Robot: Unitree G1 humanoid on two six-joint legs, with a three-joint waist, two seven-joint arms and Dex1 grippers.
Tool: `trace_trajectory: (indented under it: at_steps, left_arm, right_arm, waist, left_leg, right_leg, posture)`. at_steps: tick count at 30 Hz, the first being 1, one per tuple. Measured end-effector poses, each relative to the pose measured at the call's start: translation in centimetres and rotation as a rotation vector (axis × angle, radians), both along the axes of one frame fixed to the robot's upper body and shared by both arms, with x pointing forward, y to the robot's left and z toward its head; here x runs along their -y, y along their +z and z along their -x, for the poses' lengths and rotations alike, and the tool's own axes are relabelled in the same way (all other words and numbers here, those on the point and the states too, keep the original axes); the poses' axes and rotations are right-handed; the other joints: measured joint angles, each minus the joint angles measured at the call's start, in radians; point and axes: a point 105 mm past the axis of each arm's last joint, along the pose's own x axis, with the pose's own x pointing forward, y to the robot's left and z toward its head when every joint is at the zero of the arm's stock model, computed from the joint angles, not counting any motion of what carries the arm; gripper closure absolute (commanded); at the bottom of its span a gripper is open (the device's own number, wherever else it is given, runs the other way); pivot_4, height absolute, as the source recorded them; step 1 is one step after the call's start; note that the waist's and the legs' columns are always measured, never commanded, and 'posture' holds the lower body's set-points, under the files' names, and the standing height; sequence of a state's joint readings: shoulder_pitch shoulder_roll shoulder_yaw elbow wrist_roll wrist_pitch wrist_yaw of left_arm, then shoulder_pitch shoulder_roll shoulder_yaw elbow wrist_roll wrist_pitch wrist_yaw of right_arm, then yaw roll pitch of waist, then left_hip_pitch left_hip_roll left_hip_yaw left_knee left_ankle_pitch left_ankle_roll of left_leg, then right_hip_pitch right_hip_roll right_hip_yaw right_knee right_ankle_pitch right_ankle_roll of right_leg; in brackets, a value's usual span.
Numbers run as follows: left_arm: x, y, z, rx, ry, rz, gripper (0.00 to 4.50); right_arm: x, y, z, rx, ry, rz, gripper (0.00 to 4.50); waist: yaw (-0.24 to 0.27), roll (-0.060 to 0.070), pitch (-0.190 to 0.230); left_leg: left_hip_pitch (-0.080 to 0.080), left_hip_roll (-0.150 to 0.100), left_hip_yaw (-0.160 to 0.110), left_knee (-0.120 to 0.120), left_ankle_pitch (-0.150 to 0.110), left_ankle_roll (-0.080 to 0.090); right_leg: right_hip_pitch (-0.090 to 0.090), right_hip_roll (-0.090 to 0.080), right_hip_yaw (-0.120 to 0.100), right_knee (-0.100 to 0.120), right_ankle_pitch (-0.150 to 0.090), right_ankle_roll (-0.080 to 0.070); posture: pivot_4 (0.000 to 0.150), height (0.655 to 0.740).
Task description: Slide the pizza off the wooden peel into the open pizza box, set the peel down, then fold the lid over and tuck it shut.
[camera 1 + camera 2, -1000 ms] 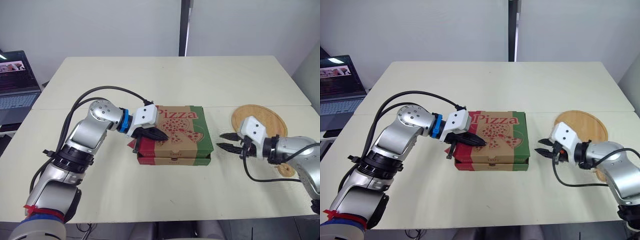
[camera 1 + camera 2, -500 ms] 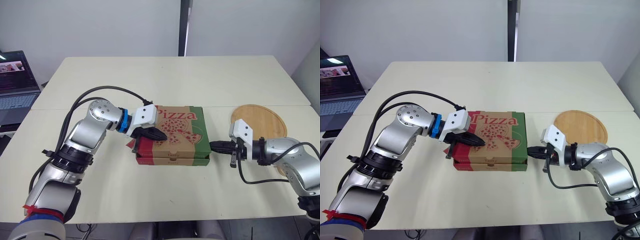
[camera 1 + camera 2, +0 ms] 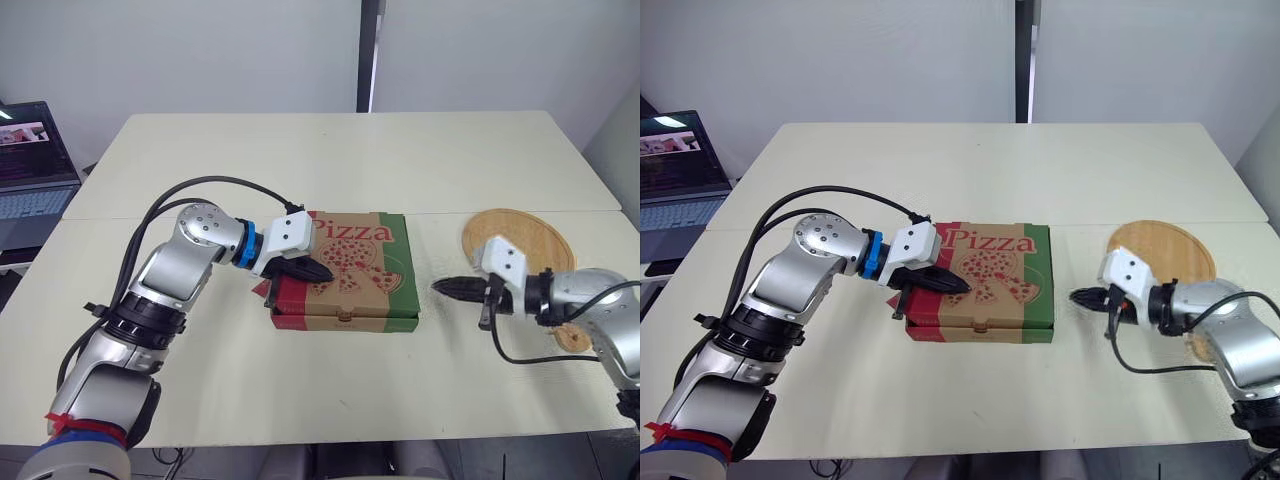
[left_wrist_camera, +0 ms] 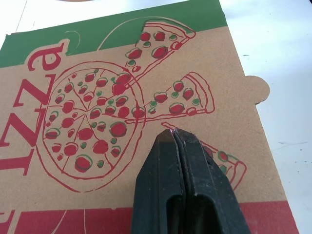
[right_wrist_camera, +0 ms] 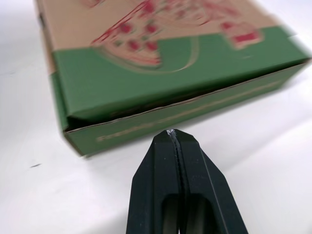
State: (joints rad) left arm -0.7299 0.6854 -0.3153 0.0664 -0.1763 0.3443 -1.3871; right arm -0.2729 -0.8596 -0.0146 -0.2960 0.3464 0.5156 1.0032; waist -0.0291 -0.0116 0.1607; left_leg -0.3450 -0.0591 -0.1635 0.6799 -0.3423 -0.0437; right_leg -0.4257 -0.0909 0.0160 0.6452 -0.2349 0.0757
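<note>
Closest in, the right pincer is clenched, fingers pressed flat together and holding nothing. Its tip points at the right side of the pizza box from just beside it, with a gap between.

The right wrist view shows what it is aiming at. The lid's green side flap sits inside the box wall, and a dark seam along it suggests that side is not fully seated.

The left pincer is also clenched and empty. Its tip bears down on the printed lid near the left end.

The step in hand looks like the tuck. To do it well:
- Keep the left tip pressing down so the box cannot skate across the worktop.
- Bring the right tip in low and level against the box wall, not the lid's top edge.
- Push gently, because cardboard dents and the box is light.

A rounded tab juts past one lid edge and may need seating too.

The pizza is hidden, presumably inside the box. Farther back on the right, the peel lies flat and bare. A laptop sits off to the far left.
</note>
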Motion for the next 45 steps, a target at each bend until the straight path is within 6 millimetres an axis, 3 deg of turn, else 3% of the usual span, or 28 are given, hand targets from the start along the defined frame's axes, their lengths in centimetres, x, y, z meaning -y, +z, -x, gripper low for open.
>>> trace_trajectory:
  at_steps: [4, 10, 19, 21, 26, 29, 31, 34, 39, 45]
  left_arm:
    - [0.0, 0.0, 0.0, -0.001, 0.001, -0.001, 4.5]
    - [0.0, 0.0, 0.0, -0.001, 0.0, 0.006, 4.5]
    - [-1.1, 1.5, 0.2, -0.016, 0.077, 0.094, 4.5]
    - [-2.5, 2.4, 0.0, 0.005, 0.134, 0.102, 4.5]
    - [-7.2, 3.3, -0.8, 0.075, 0.282, 0.038, 4.5]
    - [-10.6, 2.3, -0.8, 0.096, 0.353, -0.07, 4.5]
    - [-11.8, 1.3, -0.5, 0.089, 0.36, -0.119, 4.5]
    - [-11.5, 0.2, -0.2, 0.063, 0.346, -0.111, 4.5]
    - [-9.5, -0.5, -0.2, 0.038, 0.306, -0.053, 4.5]
    - [-8.3, -0.8, -0.3, 0.027, 0.283, -0.039, 4.5]
  right_arm:
    - [-2.3, 1.2, -0.1, 0.045, 0.056, -0.054, 4.49]
    - [-7.8, 0.3, 0.2, 0.041, 0.209, -0.082, 4.49]
    - [-11.4, -0.4, -0.2, 0.055, 0.301, -0.087, 4.49]
    - [-12.1, -0.4, -0.2, 0.069, 0.323, -0.083, 4.49]
    - [-12.3, -0.8, -0.4, 0.075, 0.335, -0.069, 4.49]
    - [-12.3, -0.8, -0.4, 0.081, 0.345, -0.062, 4.49]
    - [-12.3, -0.8, -0.4, 0.079, 0.348, -0.059, 4.49]
    - [-12.3, -0.8, -0.5, 0.081, 0.351, -0.057, 4.49]
    - [-12.3, -0.9, -0.4, 0.081, 0.366, -0.048, 4.49]
    - [-12.3, -1.0, -0.3, 0.078, 0.37, -0.041, 4.49]
  waist:
    - [-0.001, 0.0, 0.0]
    - [-0.003, 0.0, 0.0]
    - [-0.003, 0.0, 0.0]
    - [-0.004, 0.0, 0.0]
    - [-0.005, 0.0, 0.0]
    - [-0.004, 0.0, 0.0]
    - [-0.004, 0.001, 0.0]
    - [0.001, 0.0, 0.0]
    - [-0.003, 0.0, 0.0]
    - [-0.004, 0.0, 0.0]
  left_leg:
    - [0.0, 0.0, 0.0, 0.0, 0.0, 0.0]
    - [0.0, 0.0, 0.0, 0.0, 0.0, 0.0]
    - [0.0, 0.0, -0.001, 0.0, 0.0, 0.0]
    - [0.0, 0.0, -0.001, 0.0, 0.0, 0.0]
    - [-0.001, 0.0, 0.0, -0.001, 0.0, 0.0]
    - [-0.001, 0.0, 0.0, -0.001, 0.0, 0.0]
    - [-0.001, 0.0, 0.0, -0.001, 0.0, 0.0]
    - [-0.002, 0.0, -0.001, 0.0, 0.0, 0.0]
    - [-0.001, 0.0, 0.0, 0.0, 0.0, 0.0]
    - [-0.002, 0.0, 0.0, -0.001, 0.0, 0.0]
  right_leg:
    - [0.0, 0.0, 0.0, 0.0, 0.0, 0.0]
    - [0.0, 0.0, 0.0, 0.0, 0.0, 0.0]
    - [-0.002, 0.0, 0.0, 0.001, 0.0, 0.0]
    - [-0.002, 0.0, 0.0, 0.001, 0.0, 0.0]
    - [-0.003, 0.0, 0.0, 0.001, 0.0, 0.0]
    - [-0.003, 0.0, 0.0, 0.001, 0.0, 0.0]
    - [-0.004, 0.0, 0.0, 0.001, 0.0, 0.0]
    - [-0.003, 0.0, 0.0, 0.001, 0.0, 0.0]
    - [-0.003, 0.0, 0.0, 0.001, 0.0, 0.0]
    - [-0.004, 0.0, 0.0, 0.001, 0.0, 0.0]
  posture:
    - [0.15, 0.74]
    - [0.15, 0.74]
    - [0.15, 0.74]
    - [0.15, 0.74]
    - [0.15, 0.74]
    - [0.15, 0.74]
    - [0.15, 0.74]
    - [0.15, 0.74]
    - [0.15, 0.74]
    - [0.15, 0.74]
